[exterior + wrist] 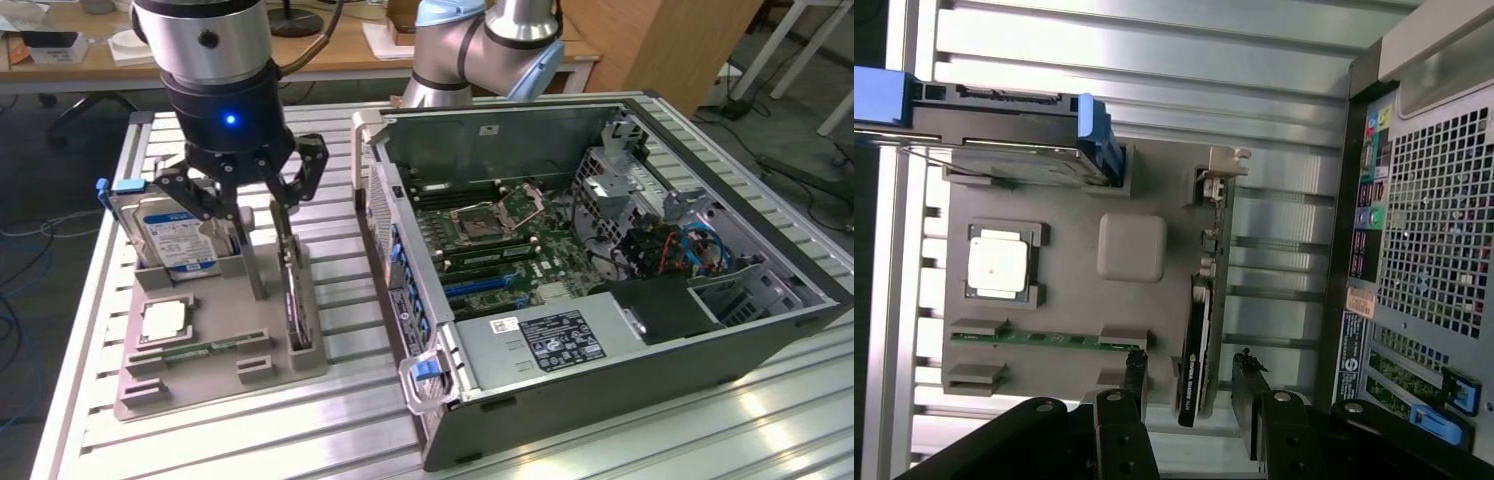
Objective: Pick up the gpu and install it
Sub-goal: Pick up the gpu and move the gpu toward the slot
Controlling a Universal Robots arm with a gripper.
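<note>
The gpu [296, 300] is a thin dark card standing on edge in a slot of the grey holder [200, 378], on the side nearest the computer case. In the wrist view the gpu [1204, 310] runs lengthwise, with its silvery bracket [1224, 165] at the far end. My gripper [254, 212] hangs open just above the card's other end. Its black fingers [1134, 372] stand on either side of the card's edge without touching it, and the gripper [1192, 378] holds nothing.
The holder also carries a hard drive [180, 240] with a blue label, a square processor [167, 320] and a green memory stick [200, 350]. An open computer case [441, 400] lies at the exterior view's right with its motherboard [521, 240] exposed. Everything rests on a slatted aluminium table [347, 440].
</note>
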